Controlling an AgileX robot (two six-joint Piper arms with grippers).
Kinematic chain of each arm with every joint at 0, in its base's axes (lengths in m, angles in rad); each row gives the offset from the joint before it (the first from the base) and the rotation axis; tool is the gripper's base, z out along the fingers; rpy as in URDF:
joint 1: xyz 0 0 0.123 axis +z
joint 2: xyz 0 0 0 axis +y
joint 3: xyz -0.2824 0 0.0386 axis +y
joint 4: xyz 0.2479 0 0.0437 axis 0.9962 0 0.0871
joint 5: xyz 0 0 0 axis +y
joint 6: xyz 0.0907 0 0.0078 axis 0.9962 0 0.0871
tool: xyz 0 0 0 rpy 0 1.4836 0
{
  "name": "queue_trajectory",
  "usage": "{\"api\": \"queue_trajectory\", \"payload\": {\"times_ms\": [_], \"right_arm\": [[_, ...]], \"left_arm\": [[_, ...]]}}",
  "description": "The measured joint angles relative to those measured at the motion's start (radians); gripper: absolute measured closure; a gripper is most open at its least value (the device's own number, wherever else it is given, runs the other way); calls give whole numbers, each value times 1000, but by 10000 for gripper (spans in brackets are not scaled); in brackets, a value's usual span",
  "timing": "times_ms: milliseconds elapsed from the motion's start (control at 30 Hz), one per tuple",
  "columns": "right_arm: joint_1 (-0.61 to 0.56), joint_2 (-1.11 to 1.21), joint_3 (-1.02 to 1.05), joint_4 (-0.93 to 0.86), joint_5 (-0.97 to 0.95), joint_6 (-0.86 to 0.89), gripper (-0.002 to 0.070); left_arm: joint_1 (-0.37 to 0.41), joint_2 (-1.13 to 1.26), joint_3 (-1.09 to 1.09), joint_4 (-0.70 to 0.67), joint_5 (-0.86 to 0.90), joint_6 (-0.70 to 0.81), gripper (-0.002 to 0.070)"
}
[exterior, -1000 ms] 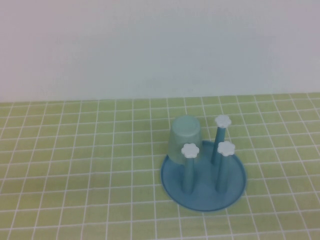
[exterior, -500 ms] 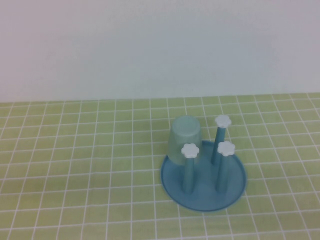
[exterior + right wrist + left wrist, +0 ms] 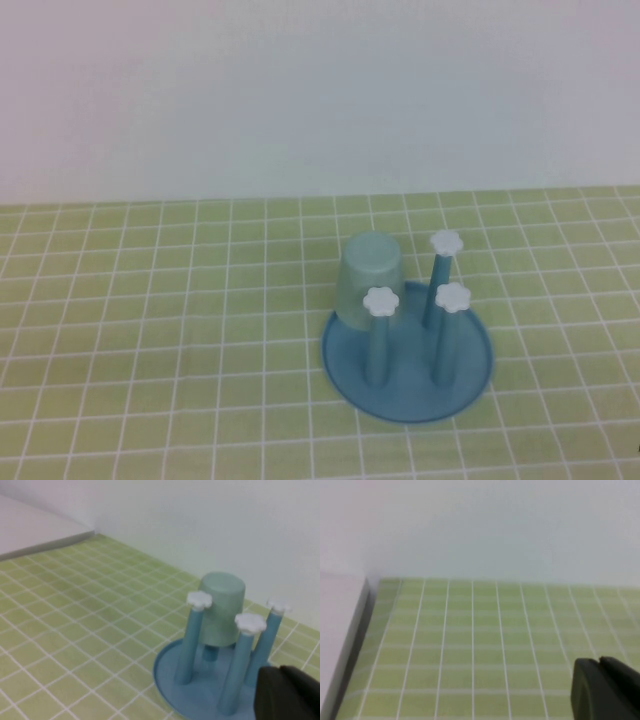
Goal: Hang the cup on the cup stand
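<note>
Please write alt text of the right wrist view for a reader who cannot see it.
A pale green cup sits upside down over one post of a round blue cup stand, on a green checked table; three bare posts with white flower knobs stand around it. The right end effector, shut and empty, shows at the picture's edge, apart from the stand.

fourth post hidden under cup, both claws cut off by edges
</note>
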Motion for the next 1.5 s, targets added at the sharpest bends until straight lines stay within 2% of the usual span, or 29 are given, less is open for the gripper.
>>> {"api": "queue_trajectory", "payload": {"times_ms": [100,233,433,600,700,767,833,900,967,1000,1100,1267,1367,1500], "right_arm": [[0,-47,40,0,30,0,678],[-5,-158,55,-2,178,4,678],[-48,-261,57,0,232,13,678],[-54,-263,57,2,245,114,678],[-54,-263,57,101,264,104,678],[-54,-263,57,260,298,-25,678],[-54,-263,57,468,362,-247,678],[-54,-263,57,771,452,-575,678],[-54,-263,57,1062,557,-886,678],[-54,-263,57,1204,623,-1039,678],[-54,-263,57,1453,761,-1350,678],[-66,-263,57,1540,774,-1519,678],[-120,-263,61,1607,738,-1576,678],[-237,-268,90,1769,698,-1764,678]], "left_arm": [[80,-50,0,-12,-50,0,675],[141,-92,0,-55,-85,0,675],[150,-92,0,-55,-93,0,675],[150,-92,17,-35,-113,10,675],[150,-92,46,-102,-130,72,675],[150,-92,68,-244,-130,221,675],[150,-92,93,-461,-118,518,675],[151,-93,126,-703,-122,859,675],[161,-104,170,-882,-148,1083,675],[175,-118,197,-937,-174,1139,675],[238,-165,285,-978,-291,1136,675],[331,-278,424,-978,-375,1133,675],[351,-339,480,-972,-373,1133,675],[349,-396,477,-927,-210,1129,675]]}}
